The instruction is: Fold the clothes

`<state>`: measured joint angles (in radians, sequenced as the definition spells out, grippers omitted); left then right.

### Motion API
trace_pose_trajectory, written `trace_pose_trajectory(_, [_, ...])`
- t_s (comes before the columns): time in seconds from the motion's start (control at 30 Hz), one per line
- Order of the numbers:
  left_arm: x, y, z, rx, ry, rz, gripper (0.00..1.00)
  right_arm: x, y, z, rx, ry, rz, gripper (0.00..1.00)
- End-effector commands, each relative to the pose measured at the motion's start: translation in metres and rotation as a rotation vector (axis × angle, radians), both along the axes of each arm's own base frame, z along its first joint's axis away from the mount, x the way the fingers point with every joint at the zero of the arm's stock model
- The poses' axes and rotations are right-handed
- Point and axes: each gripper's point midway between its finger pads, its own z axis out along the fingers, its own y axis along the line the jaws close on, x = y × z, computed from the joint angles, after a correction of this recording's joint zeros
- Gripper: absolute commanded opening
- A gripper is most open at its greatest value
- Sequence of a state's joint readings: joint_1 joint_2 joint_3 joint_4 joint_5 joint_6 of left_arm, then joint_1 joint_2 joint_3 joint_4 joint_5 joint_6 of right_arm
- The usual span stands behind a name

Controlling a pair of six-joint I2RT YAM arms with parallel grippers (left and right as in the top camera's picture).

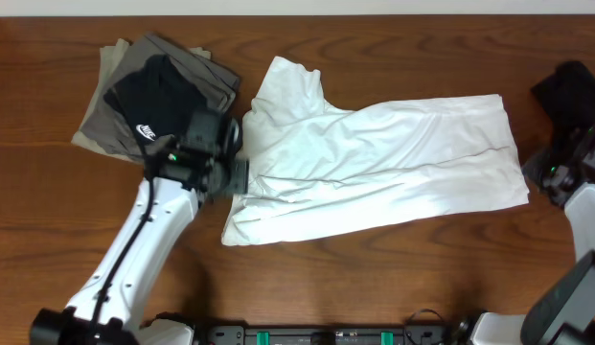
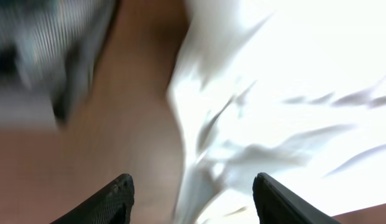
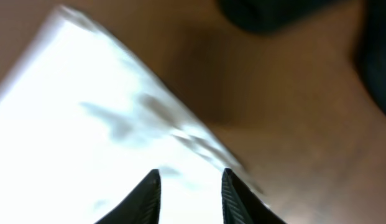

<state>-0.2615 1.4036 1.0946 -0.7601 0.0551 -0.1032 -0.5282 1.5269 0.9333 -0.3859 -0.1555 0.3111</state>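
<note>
Small white logo (image 1: 147, 128), reading NIKE, on the black garment (image 1: 153, 84)

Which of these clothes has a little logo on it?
The black folded garment atop the grey garment, far left, with a small white logo; the white T-shirt is plain.

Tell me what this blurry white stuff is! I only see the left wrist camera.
Observer: That's a white T-shirt, lying sideways across the middle of the wooden table.
Operator: Are there any other clothes?
Observer: Yes. At the far left, a black garment with a white logo lies on grey garments.
Operator: Where's the other arm?
Observer: The right gripper hovers over the shirt's right-hand corner, jaws apart, holding nothing.
</note>
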Motion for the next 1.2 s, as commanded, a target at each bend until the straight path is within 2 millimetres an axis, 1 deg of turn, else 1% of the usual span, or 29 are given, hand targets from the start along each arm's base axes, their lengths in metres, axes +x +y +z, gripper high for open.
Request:
trace_pose_trajectory(0.0, [0.026, -0.024, 0.035, -0.087, -0.071, -0.104, 0.63, 0.029, 0.045, 0.038, 0.104, -0.139, 0.173, 0.28])
trace_pose_trajectory(0.03, [0.037, -0.032, 0.039, -0.106, -0.074, -0.131, 0.63, 0.032, 0.054, 0.040, 0.110, -0.141, 0.207, 0.28])
trace_pose_trajectory(0.1, [0.055, -0.041, 0.039, -0.121, -0.070, -0.157, 0.63, 0.038, 0.070, 0.042, 0.107, -0.142, 0.256, 0.31])
trace_pose_trajectory(0.17, [0.079, -0.049, 0.035, -0.114, -0.058, -0.183, 0.65, 0.042, 0.085, 0.042, 0.105, -0.141, 0.295, 0.37])
trace_pose_trajectory(0.2, [0.093, -0.053, 0.031, -0.109, -0.051, -0.192, 0.65, 0.043, 0.090, 0.043, 0.107, -0.141, 0.309, 0.40])
trace_pose_trajectory(0.3, [0.133, -0.063, 0.019, -0.094, -0.062, -0.225, 0.68, 0.045, 0.099, 0.042, 0.110, -0.138, 0.332, 0.43])
trace_pose_trajectory(0.37, [0.162, -0.070, 0.007, -0.097, -0.079, -0.226, 0.73, 0.044, 0.102, 0.041, 0.114, -0.131, 0.337, 0.44])
trace_pose_trajectory(0.43, [0.186, -0.077, -0.006, -0.099, -0.105, -0.229, 0.75, 0.042, 0.105, 0.040, 0.123, -0.122, 0.342, 0.44])
trace_pose_trajectory(0.47, [0.197, -0.080, -0.015, -0.101, -0.121, -0.230, 0.78, 0.041, 0.106, 0.039, 0.126, -0.117, 0.343, 0.43])
trace_pose_trajectory(0.53, [0.214, -0.083, -0.032, -0.103, -0.150, -0.229, 0.83, 0.039, 0.106, 0.037, 0.130, -0.108, 0.342, 0.43])
trace_pose_trajectory(0.6, [0.228, -0.086, -0.051, -0.105, -0.171, -0.229, 0.83, 0.037, 0.107, 0.036, 0.135, -0.099, 0.342, 0.43])
trace_pose_trajectory(0.7, [0.244, -0.089, -0.078, -0.106, -0.198, -0.226, 0.83, 0.036, 0.107, 0.035, 0.139, -0.091, 0.341, 0.43])
trace_pose_trajectory(0.77, [0.251, -0.089, -0.093, -0.107, -0.207, -0.225, 0.82, 0.036, 0.108, 0.034, 0.139, -0.091, 0.343, 0.43])
trace_pose_trajectory(0.9, [0.257, -0.088, -0.116, -0.095, -0.205, -0.217, 0.80, 0.036, 0.108, 0.034, 0.139, -0.090, 0.343, 0.43])
trace_pose_trajectory(1.0, [0.259, -0.080, -0.128, -0.048, -0.199, -0.192, 0.79, 0.036, 0.108, 0.034, 0.138, -0.089, 0.342, 0.43])
trace_pose_trajectory(1.03, [0.259, -0.078, -0.131, -0.038, -0.195, -0.187, 0.76, 0.036, 0.108, 0.034, 0.135, -0.088, 0.341, 0.42])
trace_pose_trajectory(1.17, [0.252, -0.076, -0.139, -0.033, -0.157, -0.187, 0.48, 0.036, 0.099, 0.032, 0.094, -0.075, 0.312, 0.43])
